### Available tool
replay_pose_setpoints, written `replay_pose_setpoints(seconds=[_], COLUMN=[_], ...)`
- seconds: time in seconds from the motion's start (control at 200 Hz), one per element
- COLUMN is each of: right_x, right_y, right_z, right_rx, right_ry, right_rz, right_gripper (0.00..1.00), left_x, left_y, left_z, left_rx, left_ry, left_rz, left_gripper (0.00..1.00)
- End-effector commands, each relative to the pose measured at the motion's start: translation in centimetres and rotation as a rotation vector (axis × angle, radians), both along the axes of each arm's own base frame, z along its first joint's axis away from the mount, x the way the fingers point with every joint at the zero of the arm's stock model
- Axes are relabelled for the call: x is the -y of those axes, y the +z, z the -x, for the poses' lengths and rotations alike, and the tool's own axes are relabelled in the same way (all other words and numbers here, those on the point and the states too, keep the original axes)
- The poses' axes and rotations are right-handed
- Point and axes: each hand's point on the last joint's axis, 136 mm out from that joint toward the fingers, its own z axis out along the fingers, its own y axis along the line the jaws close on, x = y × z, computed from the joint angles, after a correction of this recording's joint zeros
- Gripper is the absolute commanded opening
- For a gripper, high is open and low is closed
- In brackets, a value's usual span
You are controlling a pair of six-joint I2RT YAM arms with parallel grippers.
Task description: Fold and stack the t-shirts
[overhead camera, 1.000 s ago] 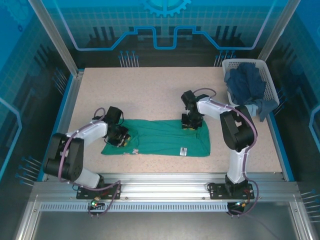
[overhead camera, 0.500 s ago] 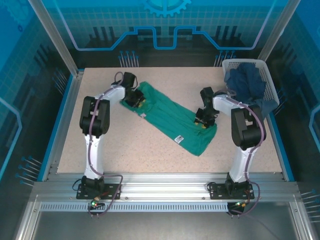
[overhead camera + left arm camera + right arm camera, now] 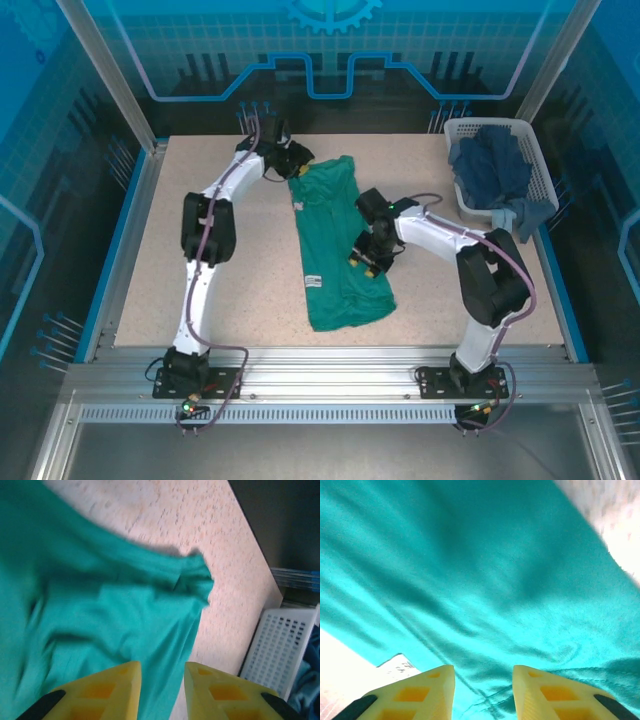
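The teal-green t-shirt (image 3: pixel 338 285) lies lengthwise down the middle of the table, its small white label (image 3: pixel 313 281) near the left edge. My left gripper (image 3: pixel 292 165) is at the shirt's far left corner; in the left wrist view its yellow jaws (image 3: pixel 162 669) stand apart over the cloth (image 3: pixel 100 590). My right gripper (image 3: pixel 366 258) hovers over the shirt's right edge at mid-length, open (image 3: pixel 484 671), with flat cloth (image 3: pixel 470 555) and the label (image 3: pixel 397 666) below. Dark navy t-shirts (image 3: pixel 490 165) are heaped in the basket.
The white lattice basket (image 3: pixel 538 160) stands at the back right corner, also seen in the left wrist view (image 3: pixel 280 645). Bare speckled tabletop (image 3: pixel 220 290) stretches left of the shirt. Blue walls and metal posts ring the table.
The teal shirt swung from lying crosswise near the front to lengthwise. The left gripper travelled to the back of the table, the right stayed near the middle. Both jaws have spread wider.
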Motion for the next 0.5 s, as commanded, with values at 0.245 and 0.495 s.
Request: replay_pose_setpoints(seconds=[0.245, 0.495], right_x=[1.2, -0.9], right_y=[1.9, -1.0], right_z=[-7.5, -9.3], right_rx=[0.300, 0.241], right_ry=[0.298, 0.310], right_rz=[-0.068, -0.091], right_gripper=[0.29, 0.28], left_x=[4.2, 5.2], left_y=[0.1, -5.1], left_z=[17.6, 17.3], left_rx=[-0.193, -0.264], left_ry=[-0.026, -0.008], left_rz=[0.119, 0.052], left_gripper=[0.27, 0.24])
